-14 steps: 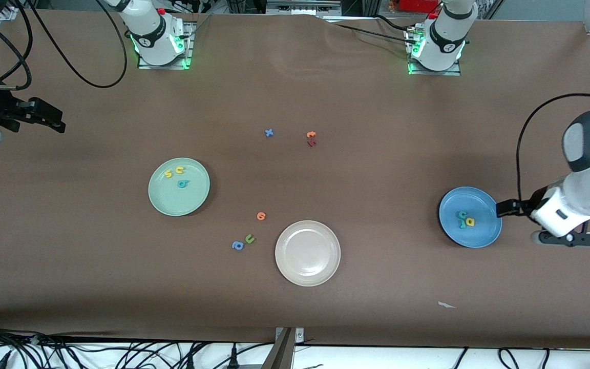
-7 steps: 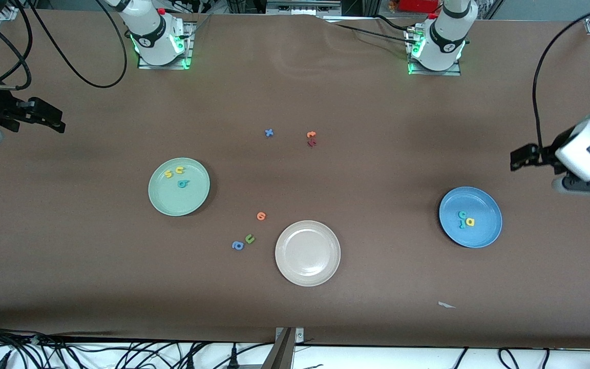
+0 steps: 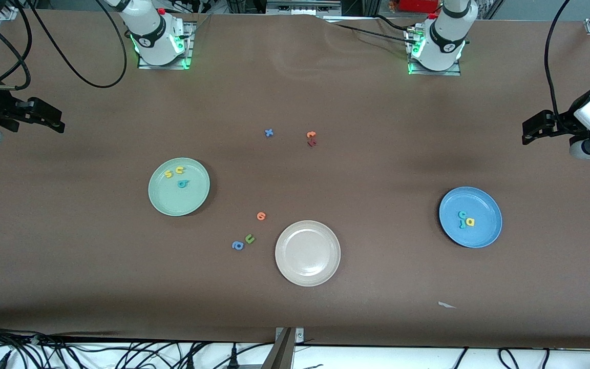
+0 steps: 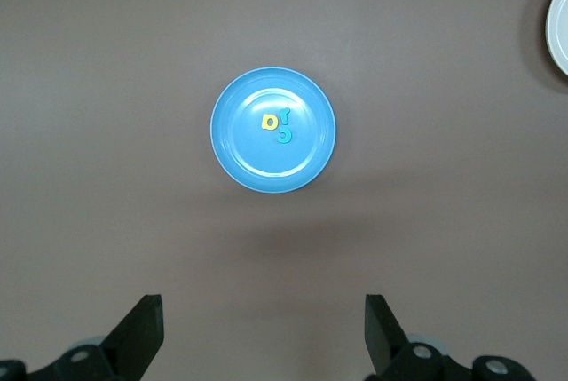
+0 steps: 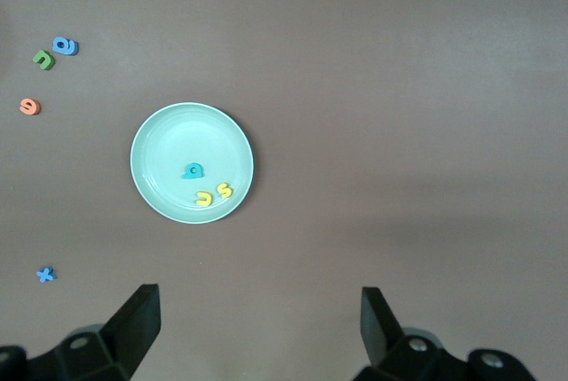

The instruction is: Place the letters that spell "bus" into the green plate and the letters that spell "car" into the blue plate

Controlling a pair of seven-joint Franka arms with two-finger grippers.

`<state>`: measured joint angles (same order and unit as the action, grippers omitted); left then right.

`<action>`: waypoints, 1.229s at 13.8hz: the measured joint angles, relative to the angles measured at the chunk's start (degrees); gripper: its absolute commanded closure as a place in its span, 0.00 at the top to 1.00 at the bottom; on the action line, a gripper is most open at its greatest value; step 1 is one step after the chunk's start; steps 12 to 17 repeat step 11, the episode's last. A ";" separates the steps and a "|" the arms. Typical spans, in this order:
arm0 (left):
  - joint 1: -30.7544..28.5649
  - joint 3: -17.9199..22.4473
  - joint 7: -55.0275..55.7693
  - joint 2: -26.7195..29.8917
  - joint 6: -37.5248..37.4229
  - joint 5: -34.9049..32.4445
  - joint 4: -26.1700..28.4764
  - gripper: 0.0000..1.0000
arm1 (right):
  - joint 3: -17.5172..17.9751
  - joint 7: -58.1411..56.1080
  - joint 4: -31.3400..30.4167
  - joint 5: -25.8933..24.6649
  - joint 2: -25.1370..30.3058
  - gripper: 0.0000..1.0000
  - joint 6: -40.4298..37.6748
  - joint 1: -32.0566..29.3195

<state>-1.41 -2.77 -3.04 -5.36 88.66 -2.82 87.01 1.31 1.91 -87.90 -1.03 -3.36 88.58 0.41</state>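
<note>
Tabletop (image 3: 295, 92) first: three plates. Green plate (image 3: 192, 202) sits toward the right arm's end and carries teal b (image 3: 182, 184), yellow u (image 3: 179, 170) and yellow s (image 3: 168, 174), all inside the rim. Blue plate (image 3: 484, 233) sits toward the left arm's end and carries teal c (image 3: 462, 214), yellow a (image 3: 470, 222) and teal r (image 3: 462, 223), bunched touching near its middle. White plate (image 3: 308, 253) between them is bare.

Both words look placed; I judge the sort done, nothing left to pick.

Left gripper (image 4: 264, 332): jaws wide open, empty, up over bare tabletop at its own end, blue plate ahead of the jaws in its wrist view. Right gripper (image 5: 259, 328): jaws wide open, empty, at its own end, green plate ahead of it.

Decoys loose on the tabletop: blue x (image 3: 269, 132), green u (image 3: 249, 238), blue a (image 3: 237, 245), two orange letters, dark red letter. Each arm is nearer its own plate, if anything needs a nudge.
</note>
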 measured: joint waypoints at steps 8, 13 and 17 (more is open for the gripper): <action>0.05 0.58 0.00 0.05 -0.88 2.93 0.13 1.00 | -0.01 0.00 0.00 0.00 0.00 1.00 0.00 0.00; 0.07 0.56 0.00 0.08 -0.99 2.93 0.13 1.00 | -0.02 0.00 0.00 0.00 0.00 1.00 0.00 0.00; 0.07 0.56 0.00 0.08 -0.99 2.93 0.13 1.00 | -0.02 0.00 0.00 0.00 0.00 1.00 0.00 0.00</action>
